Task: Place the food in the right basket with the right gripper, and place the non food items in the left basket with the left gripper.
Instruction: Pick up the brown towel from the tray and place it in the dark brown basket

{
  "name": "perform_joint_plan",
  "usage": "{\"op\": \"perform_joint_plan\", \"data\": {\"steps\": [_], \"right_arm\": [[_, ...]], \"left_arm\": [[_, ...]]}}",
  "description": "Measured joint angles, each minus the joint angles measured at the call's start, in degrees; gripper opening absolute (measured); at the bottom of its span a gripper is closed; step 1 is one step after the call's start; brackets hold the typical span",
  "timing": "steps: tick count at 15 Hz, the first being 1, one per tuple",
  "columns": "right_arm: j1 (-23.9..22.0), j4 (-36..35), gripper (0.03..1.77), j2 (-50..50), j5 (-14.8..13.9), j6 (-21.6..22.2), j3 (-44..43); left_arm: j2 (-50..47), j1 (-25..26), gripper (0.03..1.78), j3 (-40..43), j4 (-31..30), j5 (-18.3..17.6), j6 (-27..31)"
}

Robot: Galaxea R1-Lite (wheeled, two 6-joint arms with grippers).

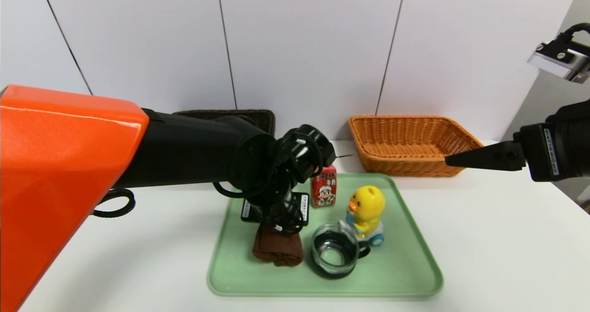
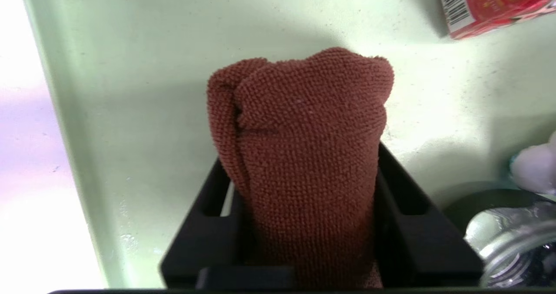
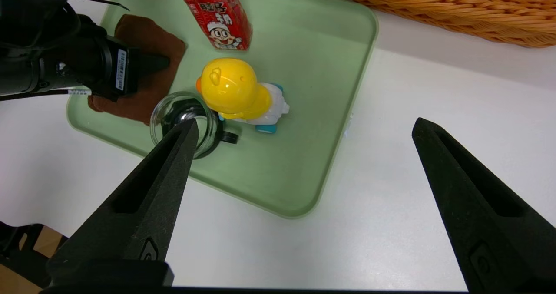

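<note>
On the near-left part of the green tray [image 1: 392,282], the left pincer [image 2: 302,168] has the brown towel [image 2: 304,133] pinched between its fingers, one on each side of the roll. To do this well, I'd let the squeeze settle firmly before any lift, since soft cloth may give and slide out or unroll. Then I'd go straight up, because the glass cup [image 1: 334,252], near the middle of the tray's near half, stands just beside the towel and a sideways drag could knock it.

The yellow duck [image 1: 367,208] is right of the tray's centre, behind the cup, and the red carton [image 1: 324,187] stands in the tray's far half; both call for a high, clean path. The right pincer [image 3: 307,122] is spread with nothing in it, idling over the counter [image 1: 498,252] to the tray's right. Beyond the tray's far left is the dark basket [image 1: 221,114], where the towel should be let go low and well inside the rim; the orange basket [image 1: 410,164], beyond its far right, awaits the carton.
</note>
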Motion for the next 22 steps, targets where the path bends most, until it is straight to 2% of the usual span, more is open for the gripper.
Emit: {"op": "perform_joint_plan", "data": {"steps": [1, 5, 9, 11, 14, 18, 22], "right_arm": [[0.0, 0.0, 1.70, -0.1, 0.0, 0.0, 0.0], [-0.7, 0.0, 1.70, -0.3, 0.1, 0.1, 0.1], [-1.0, 0.0, 1.70, -1.0, 0.1, 0.0, 0.4], [-1.3, 0.0, 1.70, -1.3, 0.1, 0.0, 0.7], [-1.5, 0.0, 1.70, -1.6, 0.1, 0.1, 0.8], [-1.6, 0.0, 1.70, -2.1, 0.1, 0.0, 1.1], [-1.5, 0.0, 1.70, -2.5, 0.1, -0.1, 2.4]], "left_arm": [[-0.9, 0.0, 0.47, -0.1, 0.1, 0.1, 0.1], [-5.5, 0.7, 0.47, -0.1, 1.2, 0.1, 0.7], [-10.6, 4.6, 0.47, -0.3, 1.3, -0.1, 6.1], [-13.3, 6.8, 0.47, -1.5, 1.0, -0.7, 11.5], [-15.3, 12.5, 0.47, -4.7, 0.9, -2.2, 22.6], [-15.1, 20.1, 0.47, -8.9, 0.7, -7.7, 37.9], [-11.6, 26.5, 0.47, -14.0, -2.0, -8.7, 51.1]]}}
